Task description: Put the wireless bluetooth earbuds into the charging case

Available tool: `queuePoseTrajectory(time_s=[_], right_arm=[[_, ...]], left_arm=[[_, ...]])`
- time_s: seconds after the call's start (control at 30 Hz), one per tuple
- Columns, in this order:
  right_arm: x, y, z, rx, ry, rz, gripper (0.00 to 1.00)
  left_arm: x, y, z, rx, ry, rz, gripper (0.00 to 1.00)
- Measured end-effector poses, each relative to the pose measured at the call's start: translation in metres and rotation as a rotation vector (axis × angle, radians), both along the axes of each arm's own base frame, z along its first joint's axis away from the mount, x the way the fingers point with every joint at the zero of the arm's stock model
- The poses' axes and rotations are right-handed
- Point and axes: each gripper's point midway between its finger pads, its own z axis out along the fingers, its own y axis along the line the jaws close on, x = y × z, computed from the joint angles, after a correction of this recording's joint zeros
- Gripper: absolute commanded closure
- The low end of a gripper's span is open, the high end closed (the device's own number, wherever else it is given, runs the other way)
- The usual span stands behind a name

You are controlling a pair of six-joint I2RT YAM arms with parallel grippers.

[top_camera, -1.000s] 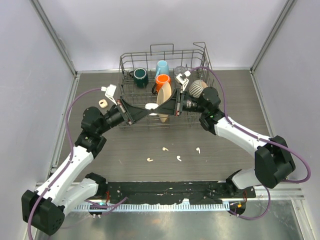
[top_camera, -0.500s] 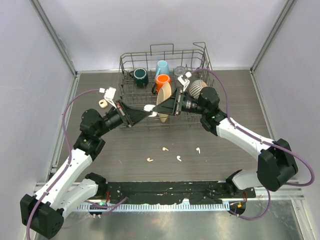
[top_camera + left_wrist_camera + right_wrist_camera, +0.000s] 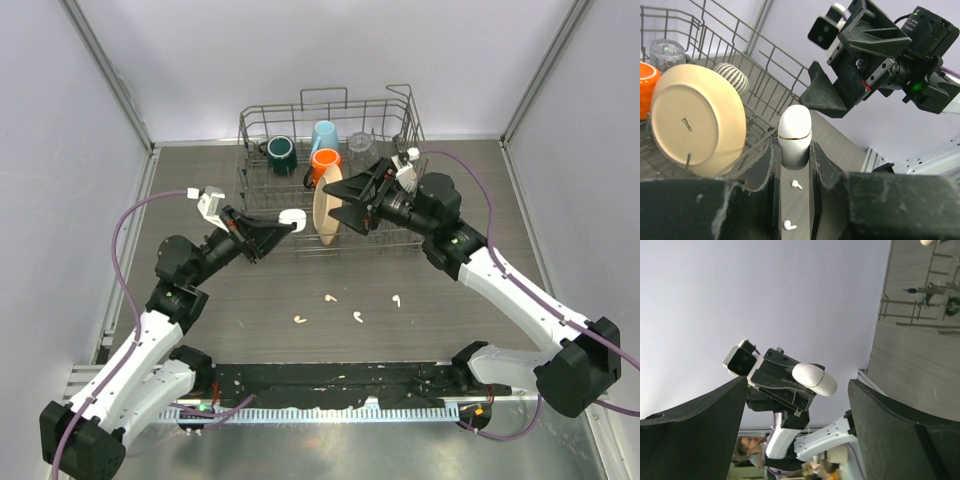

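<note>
The closed charging case [image 3: 795,131] was clamped in the left jaws; the right jaws were spread. Earbuds [image 3: 329,298] were scattered on the desk [image 3: 450,320]. The case could be levered loose during opening.

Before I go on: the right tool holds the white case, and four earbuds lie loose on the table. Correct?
No. The left tool holds the white case, as the left wrist view shows; the right tool is open and empty. Four earbuds do lie loose on the table.
</note>
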Motion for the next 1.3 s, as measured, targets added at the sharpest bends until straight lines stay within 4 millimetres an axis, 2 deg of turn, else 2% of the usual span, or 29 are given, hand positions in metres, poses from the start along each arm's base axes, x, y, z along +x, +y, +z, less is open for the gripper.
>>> queuePoseTrajectory(time_s=[0.17,0.3,0.5,0.7,0.77,1.0,1.3], right_arm=[[0.003,0.000,-0.016,0.010,0.211,-0.034,0.13],[-0.001,0.013,-0.021,0.010,0.312,-0.029,0.13],[-0.012,0.037,-0.025,0.020,0.404,0.005,0.13],[-0.009,0.046,-0.033,0.032,0.456,-0.005,0.17],[-0.007,0.048,-0.032,0.042,0.461,-0.009,0.19],[-0.004,0.058,-0.031,0.074,0.465,0.001,0.39],[-0.004,0.063,-0.025,0.103,0.457,0.010,0.51]], left_arm=[[0.004,0.001,0.004,0.011,-0.051,0.018,1.00],[0.006,0.001,0.006,0.014,-0.069,0.025,1.00],[0.007,0.001,0.008,0.013,-0.084,0.029,1.00],[0.007,0.002,0.009,0.017,-0.095,0.031,1.00],[0.008,0.001,0.008,0.019,-0.093,0.031,1.00],[0.011,0.000,0.004,0.024,-0.081,0.031,1.00],[0.012,0.001,0.010,0.014,-0.104,0.040,1.00]])
